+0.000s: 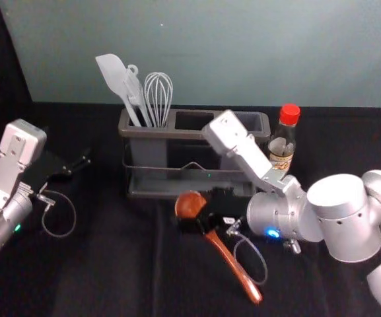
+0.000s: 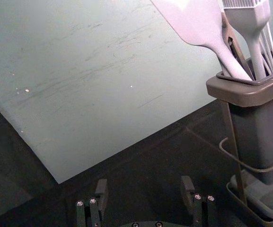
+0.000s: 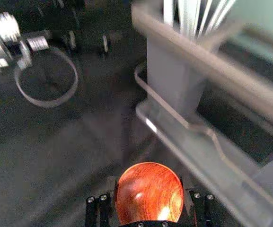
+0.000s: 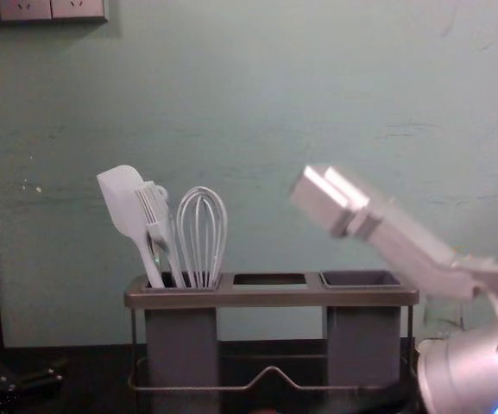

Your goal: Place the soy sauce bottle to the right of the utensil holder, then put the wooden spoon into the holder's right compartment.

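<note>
Wooden spoon (image 1: pixel 189 203) is in the R gripper (image 1: pixel 205 216), fingers closed on it nr the bowl, in front of the utensil holder (image 1: pixel 177 134), w/ its handle slanting twd the worktop's (image 1: pixel 111 264) front R corner. Holder stands nr the back edge, w/ spatula (image 1: pixel 113 74), brush (image 1: pixel 134 92) & whisk (image 1: pixel 158 92) upright or leaning in its L compartment; soy sauce bottle (image 1: pixel 282 146) is upright just beside its R end. L gripper (image 1: pixel 83 163) is open, parked btwn the holder & the worktop's L edge.
</note>
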Robot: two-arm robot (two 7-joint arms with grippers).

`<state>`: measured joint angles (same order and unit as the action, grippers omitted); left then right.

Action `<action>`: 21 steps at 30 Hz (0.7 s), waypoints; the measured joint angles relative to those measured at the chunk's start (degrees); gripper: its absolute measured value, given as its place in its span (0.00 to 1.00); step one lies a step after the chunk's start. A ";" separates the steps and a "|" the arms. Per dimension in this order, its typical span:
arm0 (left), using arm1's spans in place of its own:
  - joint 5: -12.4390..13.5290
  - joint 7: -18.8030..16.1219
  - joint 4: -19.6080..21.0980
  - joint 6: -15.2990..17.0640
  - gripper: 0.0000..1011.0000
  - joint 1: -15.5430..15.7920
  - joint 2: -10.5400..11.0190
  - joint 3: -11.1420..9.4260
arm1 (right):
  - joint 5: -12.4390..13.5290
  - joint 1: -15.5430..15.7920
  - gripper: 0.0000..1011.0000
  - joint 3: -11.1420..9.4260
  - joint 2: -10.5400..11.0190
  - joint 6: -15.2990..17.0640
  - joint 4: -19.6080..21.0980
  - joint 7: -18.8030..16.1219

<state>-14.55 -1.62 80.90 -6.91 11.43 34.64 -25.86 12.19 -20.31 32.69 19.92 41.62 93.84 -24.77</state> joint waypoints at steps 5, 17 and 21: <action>0.00 0.00 0.00 0.00 0.99 0.00 0.00 0.00 | 1.53 2.34 0.83 -2.78 0.22 -4.75 3.69 0.34; 0.00 0.00 0.00 0.00 0.99 0.00 0.00 0.00 | 6.05 6.60 0.83 -7.63 1.47 -20.72 10.18 -0.04; 0.00 0.00 0.00 0.00 0.99 0.00 0.00 0.00 | 6.48 7.39 0.83 -8.74 2.05 -25.23 11.52 0.43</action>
<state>-14.55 -1.62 80.90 -6.91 11.43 34.65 -25.86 18.67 -12.93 23.95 21.98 16.39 105.35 -24.34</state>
